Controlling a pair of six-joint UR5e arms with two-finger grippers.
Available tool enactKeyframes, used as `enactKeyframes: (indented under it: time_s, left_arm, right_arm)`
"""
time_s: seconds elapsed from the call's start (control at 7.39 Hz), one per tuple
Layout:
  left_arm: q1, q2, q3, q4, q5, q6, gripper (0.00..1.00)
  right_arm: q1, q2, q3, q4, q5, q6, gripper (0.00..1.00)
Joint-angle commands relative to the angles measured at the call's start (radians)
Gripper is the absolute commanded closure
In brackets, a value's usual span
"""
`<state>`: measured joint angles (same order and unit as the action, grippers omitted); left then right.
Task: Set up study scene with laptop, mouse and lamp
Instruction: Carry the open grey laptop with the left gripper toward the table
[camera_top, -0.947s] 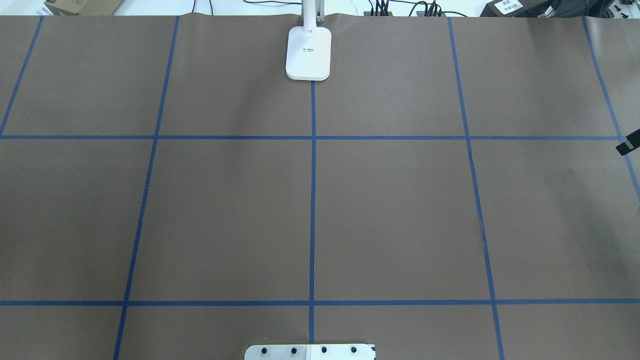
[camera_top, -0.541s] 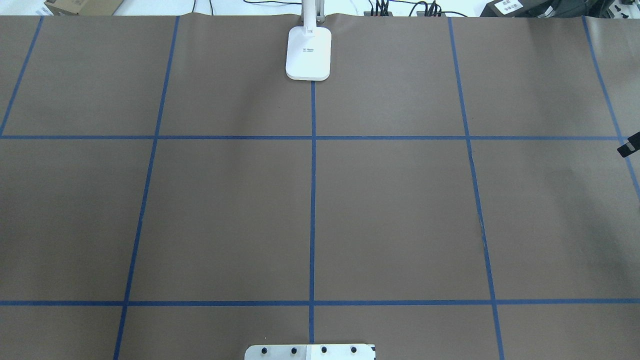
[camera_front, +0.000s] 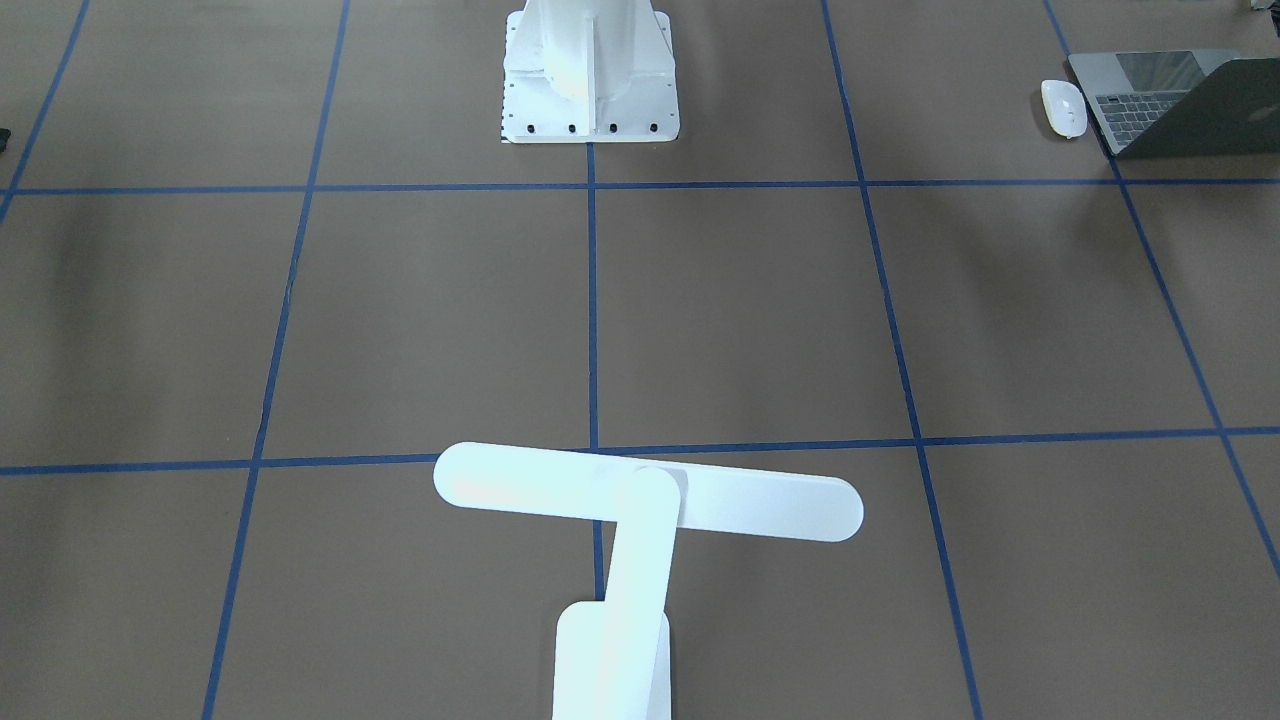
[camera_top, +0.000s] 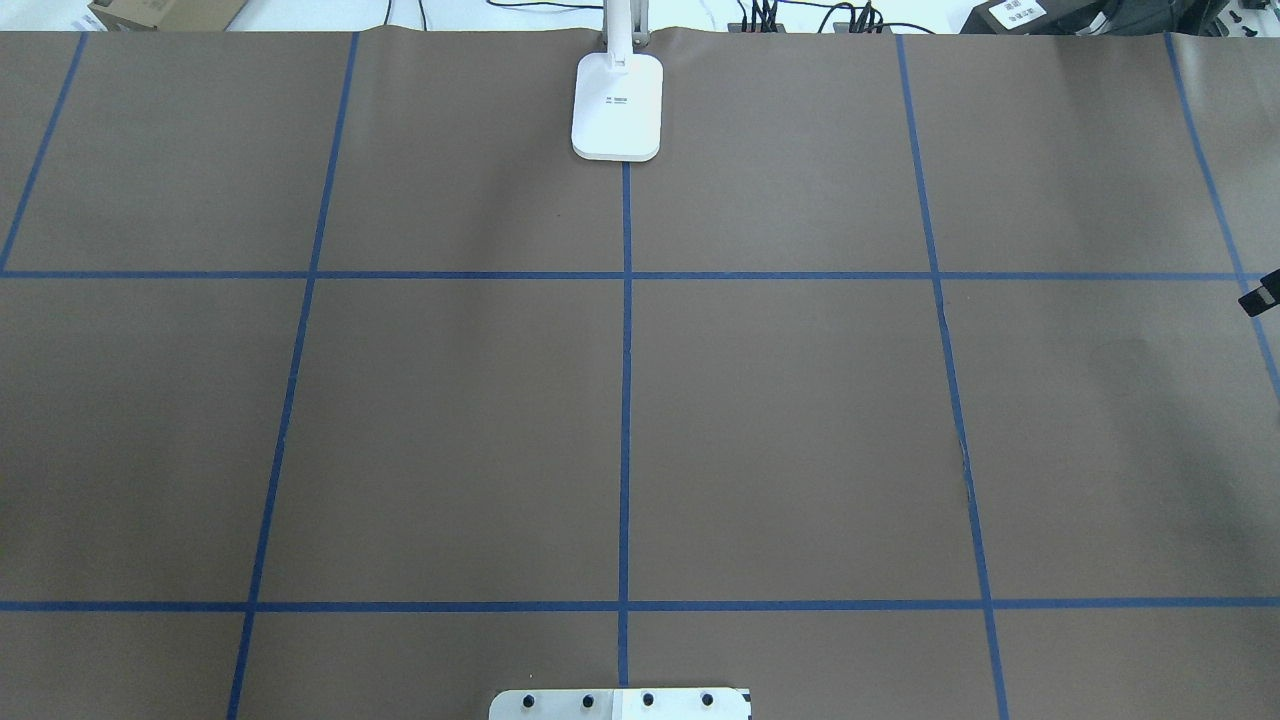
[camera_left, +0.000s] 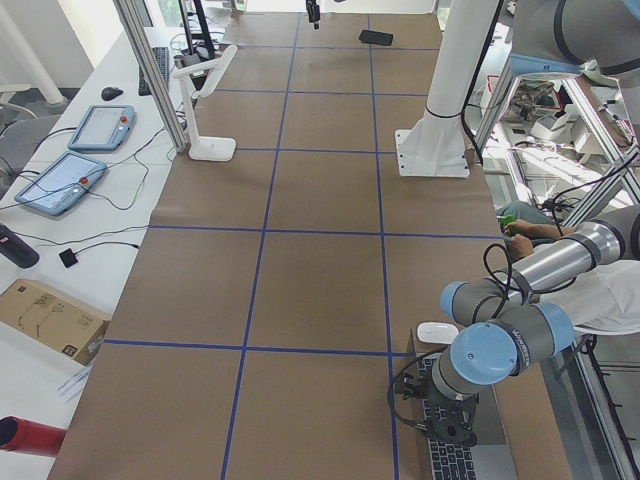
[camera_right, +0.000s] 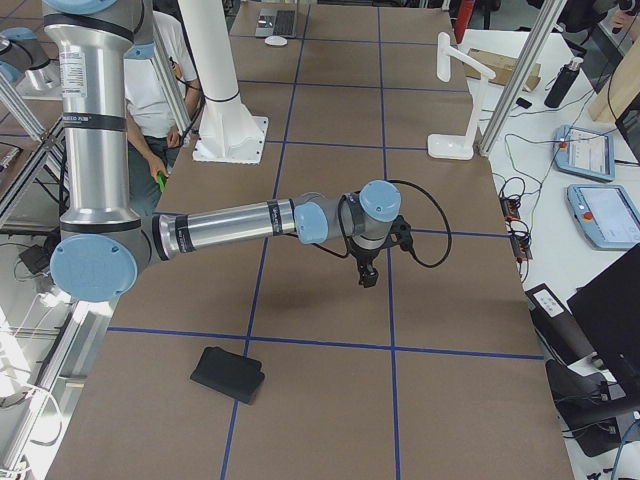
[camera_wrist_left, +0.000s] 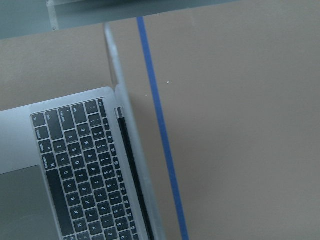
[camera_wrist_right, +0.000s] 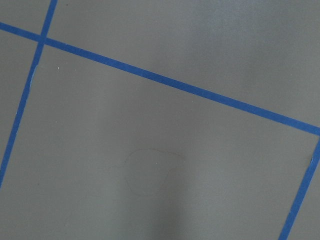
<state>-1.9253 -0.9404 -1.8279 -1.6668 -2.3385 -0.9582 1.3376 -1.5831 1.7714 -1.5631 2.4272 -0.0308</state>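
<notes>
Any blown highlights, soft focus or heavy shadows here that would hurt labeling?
Front-facing: the lamp is blown out to near-featureless white. Overhead: the strip beyond the far edge of the table is overexposed. Left wrist: the laptop keys are sharp. Right wrist: a soft, faint shadow lies below the blue tape.

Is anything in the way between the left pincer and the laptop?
No, nothing visible. The left pincer hangs right over the laptop; its camera sees the keys unblocked. The mouse lies beside, not between.
</notes>
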Motion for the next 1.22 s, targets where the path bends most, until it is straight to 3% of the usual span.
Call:
enactKeyframes:
  time_s: [0.0,0.27,0.41,0.68,1.08]
  left_arm:
    - [0.003,0.009,0.002,0.001,-0.030,0.003,0.24]
    - [0.005,-0.006,0.009,0.039,-0.030,0.000,0.78]
    - [0.006,-0.032,0.009,0.070,-0.030,0.000,1.00]
    - [0.005,-0.092,-0.026,0.178,-0.030,0.019,1.00]
    - [0.005,-0.121,-0.069,0.225,-0.024,0.019,1.00]
  right_arm:
    - [0.000,-0.008,0.005,0.000,0.001,0.003,0.00]
    - [0.000,-0.008,0.005,0.000,0.001,0.006,0.00]
    - [0.000,-0.008,0.006,0.000,0.003,0.008,0.00]
    - [0.000,-0.009,0.007,0.000,0.007,0.009,0.00]
    - [0.000,-0.008,0.008,0.000,0.009,0.011,0.00]
